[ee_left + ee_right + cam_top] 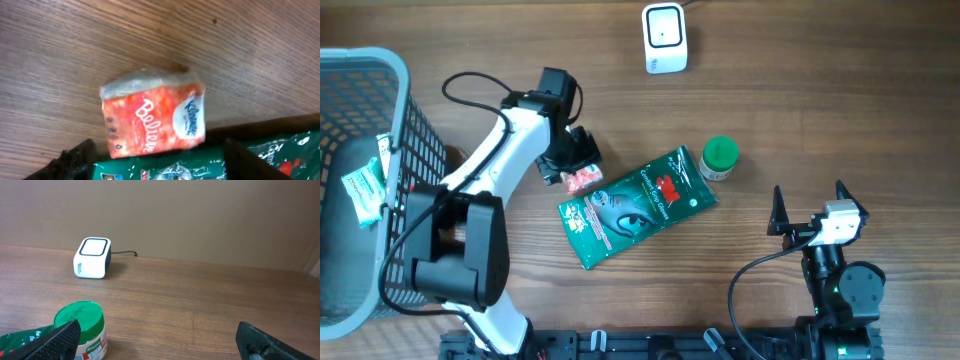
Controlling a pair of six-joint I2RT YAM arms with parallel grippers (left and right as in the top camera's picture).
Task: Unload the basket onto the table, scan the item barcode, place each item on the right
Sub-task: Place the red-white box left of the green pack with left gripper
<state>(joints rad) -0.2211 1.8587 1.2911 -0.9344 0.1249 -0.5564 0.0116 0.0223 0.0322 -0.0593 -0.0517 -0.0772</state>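
A small orange tissue pack (152,122) lies flat on the wooden table, its near edge against a green foil bag (295,155). My left gripper (160,167) hovers just over it, open, with its dark fingers (77,157) wide on either side and not touching the pack. From overhead the pack (582,181) shows under the left gripper (575,165), at the upper left corner of the green bag (638,205). The white barcode scanner (665,38) stands at the far edge. My right gripper (810,205) rests open and empty at the right.
A green-lidded jar (720,158) stands by the bag's right corner and shows close to the right gripper's left finger (55,340). The scanner (92,258) sits ahead of it. A grey mesh basket (365,60) holding a packet occupies the left edge.
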